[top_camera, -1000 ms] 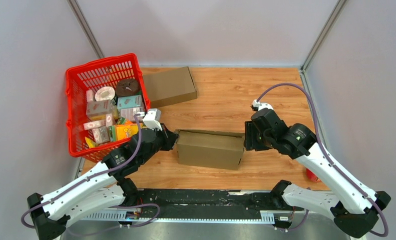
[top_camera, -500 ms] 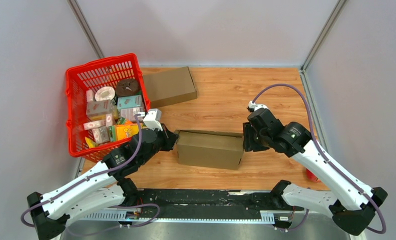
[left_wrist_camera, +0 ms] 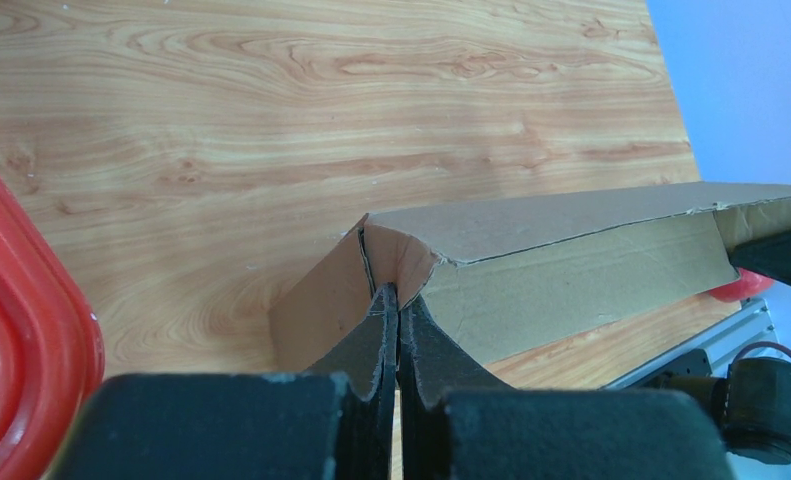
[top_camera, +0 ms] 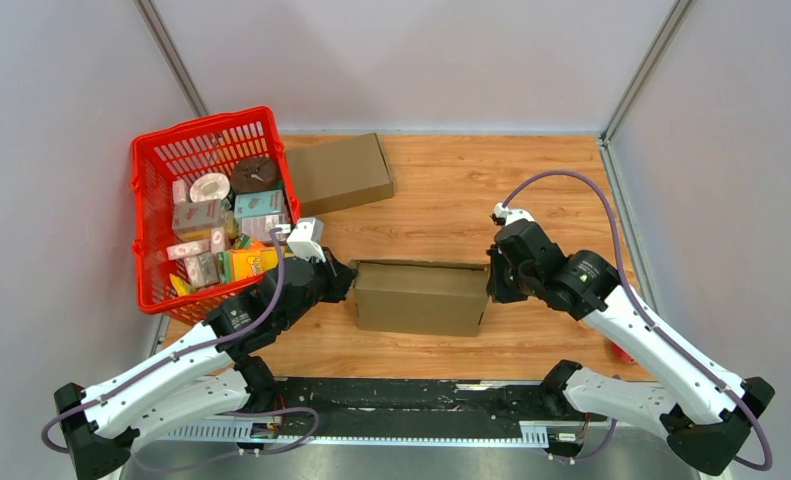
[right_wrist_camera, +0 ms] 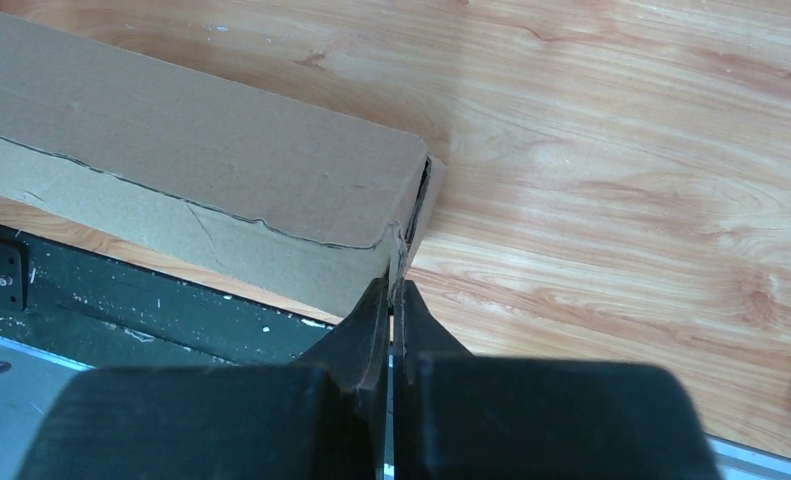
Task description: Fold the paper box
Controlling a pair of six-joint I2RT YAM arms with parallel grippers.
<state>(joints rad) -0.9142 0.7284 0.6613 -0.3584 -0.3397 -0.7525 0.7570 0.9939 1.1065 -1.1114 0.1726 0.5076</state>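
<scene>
Closure: we saw right gripper (right_wrist_camera: 392, 285) snap shut onto paper box (top_camera: 419, 297) right end; left gripper (left_wrist_camera: 398, 295) pinched opposite end, so folding could start.

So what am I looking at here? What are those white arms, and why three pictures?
Those are two robot arms bolted at the near edge of a wooden table, each ending in a two-finger pincer. One picture looks down from above; the other two come from a camera on each wrist, showing that arm's own pincer close up. On the table lie a brown paper box in the middle, a second cardboard box behind it, and a red basket of small packages. The left pincer is shut on the box's left end, the right pincer on its right end.
</scene>
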